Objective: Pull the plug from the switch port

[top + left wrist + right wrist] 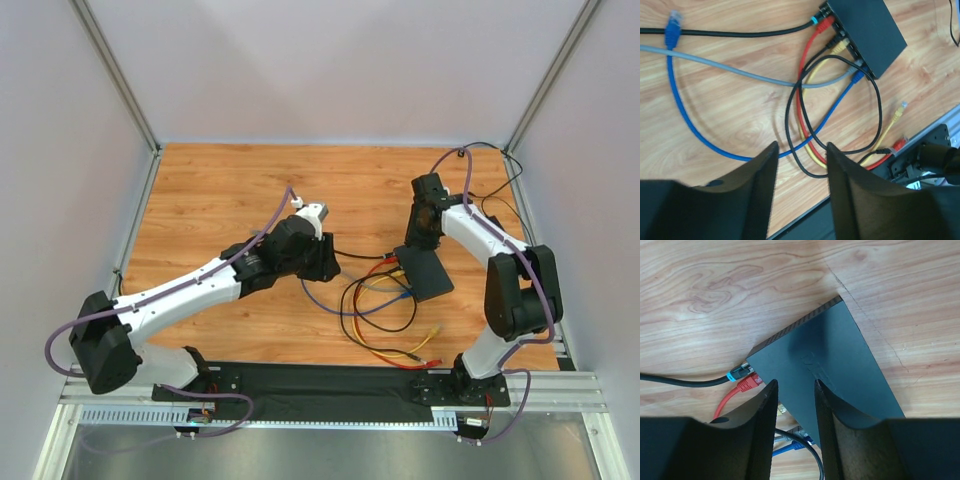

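Observation:
The switch (428,270) is a flat black box right of centre, also in the left wrist view (867,31) and the right wrist view (832,352). Along its port edge sit a black plug with a cyan collar (737,374), a red plug (750,382), a yellow plug (840,46), a grey plug (856,64) and a blue plug (858,76). My right gripper (792,385) is open and empty, close above the switch's port edge. My left gripper (801,150) is open and empty, above the looped cables left of the switch.
Coloured cables loop on the wood between the arms (375,310). A loose blue plug (672,25) lies over the black cable. Loose yellow (900,111) and red (897,145) ends lie by the black mat (320,385). A thin black cord (505,185) trails at back right.

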Action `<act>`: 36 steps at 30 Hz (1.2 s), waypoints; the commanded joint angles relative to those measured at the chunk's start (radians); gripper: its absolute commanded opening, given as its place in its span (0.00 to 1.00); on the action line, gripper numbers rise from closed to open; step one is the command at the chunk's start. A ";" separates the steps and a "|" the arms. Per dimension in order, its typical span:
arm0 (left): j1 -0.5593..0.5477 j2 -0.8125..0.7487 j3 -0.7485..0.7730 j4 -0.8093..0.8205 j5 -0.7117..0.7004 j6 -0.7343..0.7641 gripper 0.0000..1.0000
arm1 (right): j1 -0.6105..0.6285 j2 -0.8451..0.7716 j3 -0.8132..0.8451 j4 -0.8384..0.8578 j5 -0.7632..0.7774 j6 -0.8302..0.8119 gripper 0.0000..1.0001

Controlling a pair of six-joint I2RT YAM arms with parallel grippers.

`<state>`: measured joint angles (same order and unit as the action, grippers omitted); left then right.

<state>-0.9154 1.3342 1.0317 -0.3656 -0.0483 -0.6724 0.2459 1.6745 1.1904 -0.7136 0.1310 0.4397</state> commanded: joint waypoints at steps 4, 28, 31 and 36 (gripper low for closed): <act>0.023 -0.056 -0.019 0.019 -0.019 -0.020 0.48 | 0.007 0.017 -0.058 0.071 0.025 0.030 0.35; 0.177 0.891 1.042 -0.427 0.846 0.618 0.58 | -0.013 -0.018 -0.261 0.152 -0.034 0.033 0.34; 0.197 0.980 1.134 -0.499 0.899 0.642 0.60 | -0.020 -0.027 -0.275 0.157 -0.039 0.027 0.34; 0.249 1.054 1.143 -0.443 0.998 0.609 0.64 | -0.025 -0.032 -0.287 0.163 -0.047 0.019 0.34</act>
<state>-0.7021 2.3737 2.1242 -0.7788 0.8379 -0.0906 0.2264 1.6009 0.9627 -0.5106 0.1032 0.4702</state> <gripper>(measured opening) 0.637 0.340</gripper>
